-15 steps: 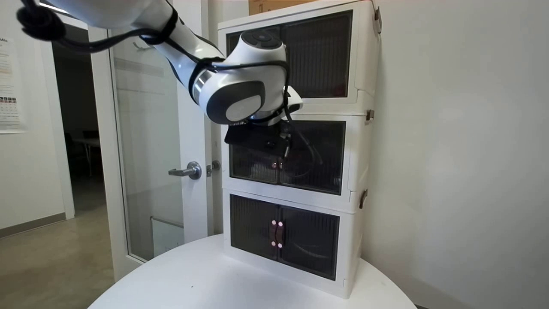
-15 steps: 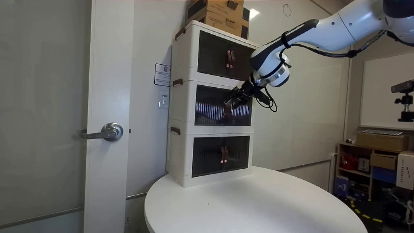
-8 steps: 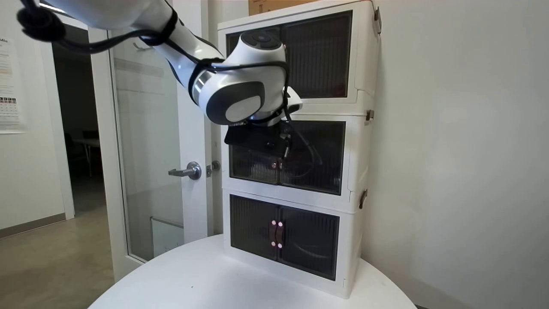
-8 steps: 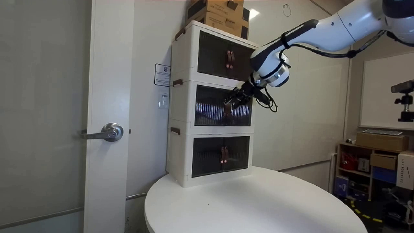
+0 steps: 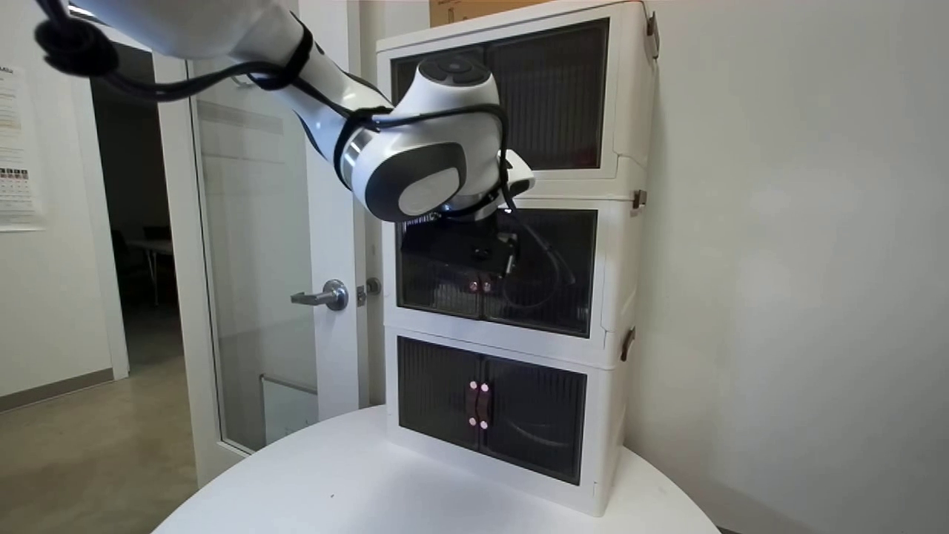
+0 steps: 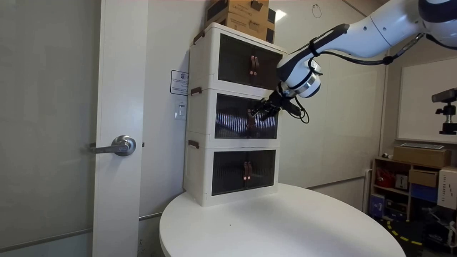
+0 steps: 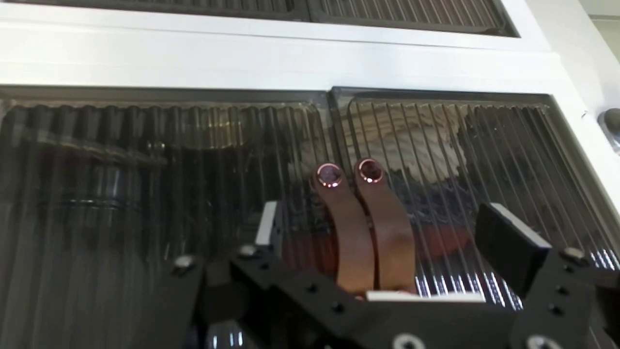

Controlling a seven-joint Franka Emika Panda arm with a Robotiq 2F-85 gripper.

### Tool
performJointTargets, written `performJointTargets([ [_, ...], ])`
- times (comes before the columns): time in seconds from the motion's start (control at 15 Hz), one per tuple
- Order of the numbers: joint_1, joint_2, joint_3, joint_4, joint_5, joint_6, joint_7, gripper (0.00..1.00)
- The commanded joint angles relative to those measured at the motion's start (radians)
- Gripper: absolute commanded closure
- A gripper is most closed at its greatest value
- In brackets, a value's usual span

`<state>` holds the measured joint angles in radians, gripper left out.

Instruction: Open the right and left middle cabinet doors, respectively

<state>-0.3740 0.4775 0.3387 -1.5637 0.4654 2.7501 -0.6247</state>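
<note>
The left middle door [image 7: 160, 194] and right middle door [image 7: 436, 140] are dark, ribbed, see-through panels. Both look shut in the white cabinet's middle tier; the right door [image 5: 560, 297] and left door [image 6: 230, 114] also show in the exterior views. Their brown strap handles, left [image 7: 351, 237] and right [image 7: 392, 232], hang side by side from pinkish rivets. My gripper [image 7: 391, 231] is open, with a finger to each side of both handles in the wrist view. It hides their lower ends. In an exterior view the gripper [image 6: 258, 114] is just in front of the handles; contact is unclear.
Identical door pairs are above [image 6: 234, 60] and below [image 6: 230, 173]. The cabinet stands on a round white table [image 6: 285, 221]. Cardboard boxes [image 6: 246, 19] sit on top. A glass-paned room door [image 5: 256, 259] with a lever handle is beside it, and a wall [image 5: 778, 259] behind.
Over the last half second my arm and gripper have shifted slightly to the right in both exterior views. The doors have not moved, and the gripper stays open.
</note>
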Motion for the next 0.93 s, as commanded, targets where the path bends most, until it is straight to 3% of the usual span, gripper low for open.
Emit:
performJointTargets([
  [0.0,-0.021,0.019,0.043,0.037,0.045,0.038,-0.056,0.0],
  [0.4,-0.087,0.053,0.146,0.084,0.121,0.025,-0.133,0.0],
  [0.87,-0.14,0.106,0.199,0.114,0.127,-0.002,-0.153,0.0],
])
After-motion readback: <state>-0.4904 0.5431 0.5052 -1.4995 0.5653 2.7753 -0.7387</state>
